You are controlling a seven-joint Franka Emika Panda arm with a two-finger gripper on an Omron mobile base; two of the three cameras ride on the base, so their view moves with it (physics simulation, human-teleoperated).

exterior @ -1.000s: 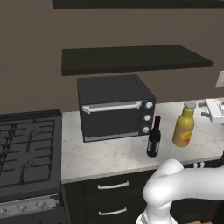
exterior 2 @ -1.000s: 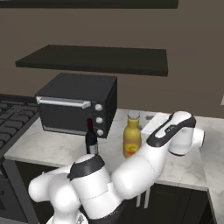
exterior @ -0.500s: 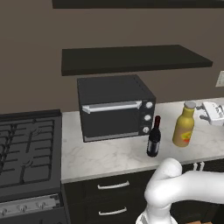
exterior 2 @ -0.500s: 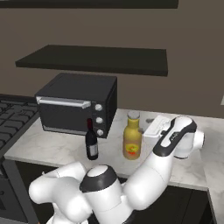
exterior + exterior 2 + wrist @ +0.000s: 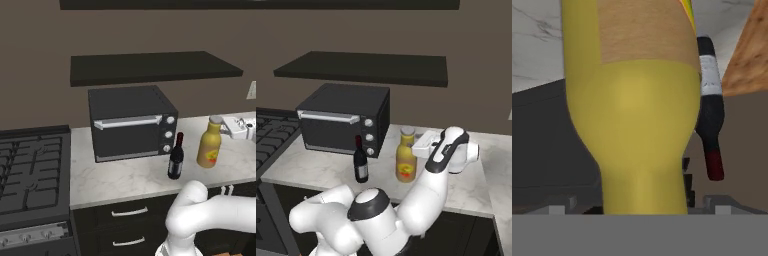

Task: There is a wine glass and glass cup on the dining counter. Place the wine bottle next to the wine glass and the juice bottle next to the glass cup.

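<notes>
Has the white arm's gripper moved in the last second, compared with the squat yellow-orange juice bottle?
Yes. The gripper has moved closer to the juice bottle, nearing its grey cap.

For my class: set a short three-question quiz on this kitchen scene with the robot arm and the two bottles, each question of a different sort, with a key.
1. True or false: the wine bottle lies on its side on the counter.
2. Which thing stands closest to the gripper? A) the toaster oven B) the juice bottle C) the stove
3. Fill in: the gripper's jaws are ___ and grip nothing yet.

Key
1. False: it stands upright in front of the toaster oven.
2. B: the gripper is level with the juice bottle's neck, right beside it.
3. Open.
</notes>
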